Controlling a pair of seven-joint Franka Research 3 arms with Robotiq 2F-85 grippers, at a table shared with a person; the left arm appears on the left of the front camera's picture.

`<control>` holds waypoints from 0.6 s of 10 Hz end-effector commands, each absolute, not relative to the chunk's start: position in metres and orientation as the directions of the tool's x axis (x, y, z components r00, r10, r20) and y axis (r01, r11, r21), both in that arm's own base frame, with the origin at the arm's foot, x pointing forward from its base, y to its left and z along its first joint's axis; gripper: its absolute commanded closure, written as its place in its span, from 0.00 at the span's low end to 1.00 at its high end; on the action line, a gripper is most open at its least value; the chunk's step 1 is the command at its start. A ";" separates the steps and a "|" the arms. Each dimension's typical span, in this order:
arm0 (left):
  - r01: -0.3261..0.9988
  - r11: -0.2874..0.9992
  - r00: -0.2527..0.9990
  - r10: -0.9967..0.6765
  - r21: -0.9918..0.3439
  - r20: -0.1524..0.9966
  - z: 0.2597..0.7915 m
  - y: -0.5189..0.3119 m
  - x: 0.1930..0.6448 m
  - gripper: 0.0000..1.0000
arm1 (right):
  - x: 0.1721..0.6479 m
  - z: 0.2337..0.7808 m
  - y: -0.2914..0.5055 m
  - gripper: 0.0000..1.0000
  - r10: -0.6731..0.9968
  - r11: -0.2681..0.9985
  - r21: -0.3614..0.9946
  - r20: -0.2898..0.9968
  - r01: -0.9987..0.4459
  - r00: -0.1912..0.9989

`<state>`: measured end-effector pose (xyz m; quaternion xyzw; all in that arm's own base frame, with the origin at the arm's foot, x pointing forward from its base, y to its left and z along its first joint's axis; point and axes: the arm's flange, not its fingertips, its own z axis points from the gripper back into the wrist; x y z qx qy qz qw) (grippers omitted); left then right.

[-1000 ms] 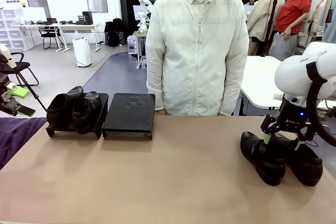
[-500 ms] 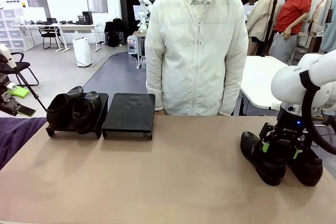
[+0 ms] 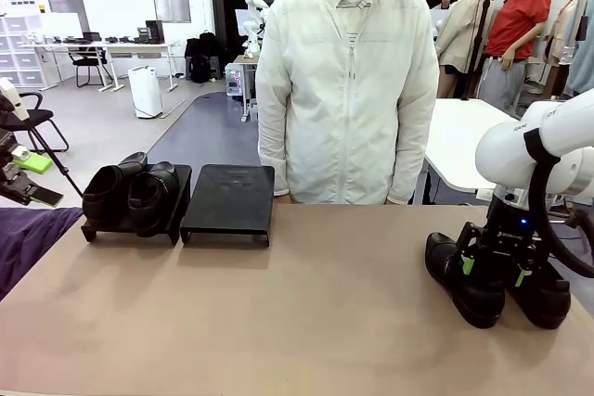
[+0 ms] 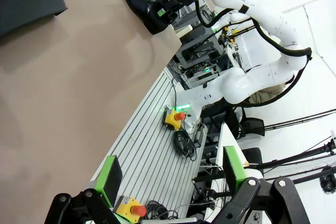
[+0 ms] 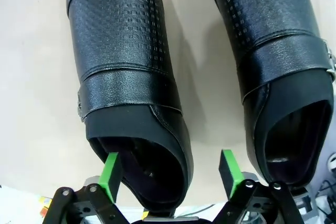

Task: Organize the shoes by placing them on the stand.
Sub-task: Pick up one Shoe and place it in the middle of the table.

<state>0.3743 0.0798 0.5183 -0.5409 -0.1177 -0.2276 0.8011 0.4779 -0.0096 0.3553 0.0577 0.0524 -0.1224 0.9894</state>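
Two shoes (image 3: 464,292), table's (image 3: 306,322) right edge | right jaws spread astride one's rim | left jaws spread, empty

The shoes (image 5: 126,51) are seen to be black, their fronts stamped with a fine grid of small squares and their straps finely grained. The stand (image 3: 228,194) is black too. The surface (image 3: 297,322) is tan. Green pads (image 5: 228,167) are carried on the black right claw (image 5: 169,167). A purple cloth (image 3: 28,238) and a person's white jacket (image 3: 348,90) are noted.

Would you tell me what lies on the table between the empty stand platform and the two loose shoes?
Nothing; the front view shows bare table from the empty platform to the two shoes.
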 end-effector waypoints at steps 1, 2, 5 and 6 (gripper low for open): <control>0.491 0.312 0.869 -0.240 -0.813 0.433 0.519 0.081 0.372 0.00 | 0.482 0.360 -0.006 1.00 -0.251 0.961 0.084 -0.139 0.264 0.958; 0.491 0.312 0.869 -0.240 -0.813 0.433 0.519 0.081 0.372 0.00 | 0.481 0.360 -0.004 1.00 -0.243 0.963 0.079 -0.154 0.257 0.958; 0.491 0.312 0.869 -0.240 -0.813 0.433 0.519 0.081 0.372 0.00 | 0.481 0.360 -0.003 1.00 -0.227 0.968 0.067 -0.167 0.241 0.960; 0.491 0.312 0.869 -0.240 -0.813 0.433 0.519 0.081 0.372 0.00 | 0.482 0.360 -0.004 1.00 -0.223 0.969 0.066 -0.164 0.236 0.961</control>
